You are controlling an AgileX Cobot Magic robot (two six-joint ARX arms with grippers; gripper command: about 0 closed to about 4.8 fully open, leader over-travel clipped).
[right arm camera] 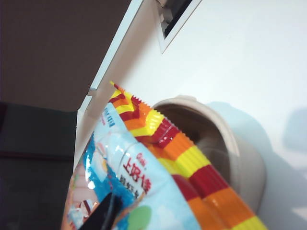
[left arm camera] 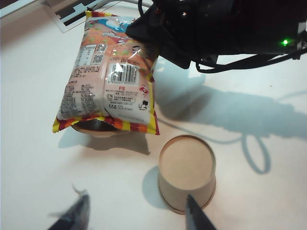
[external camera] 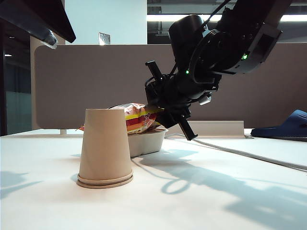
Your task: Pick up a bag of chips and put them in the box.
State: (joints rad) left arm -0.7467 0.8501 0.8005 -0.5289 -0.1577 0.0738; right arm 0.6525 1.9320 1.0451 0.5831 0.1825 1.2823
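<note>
The bag of chips (external camera: 136, 117) (left arm camera: 108, 76) (right arm camera: 158, 187) lies tilted over the beige box (external camera: 148, 140) and hides most of it. Only a bit of the box's rim (left arm camera: 96, 129) shows under the striped edge. My right gripper (external camera: 160, 111) comes in from the right and is shut on the bag's far end. In the right wrist view one dark finger (right arm camera: 105, 213) presses on the bag, with the open box (right arm camera: 240, 158) just beyond it. My left gripper (left arm camera: 136, 199) hovers open and empty above the table, beside the cup.
An upside-down beige paper cup (external camera: 105, 148) (left arm camera: 186, 170) stands in front of the box. A cable (external camera: 240, 151) runs across the table at the right. A blue shoe-like object (external camera: 288, 125) lies at the far right. A grey partition (external camera: 86, 76) closes the back.
</note>
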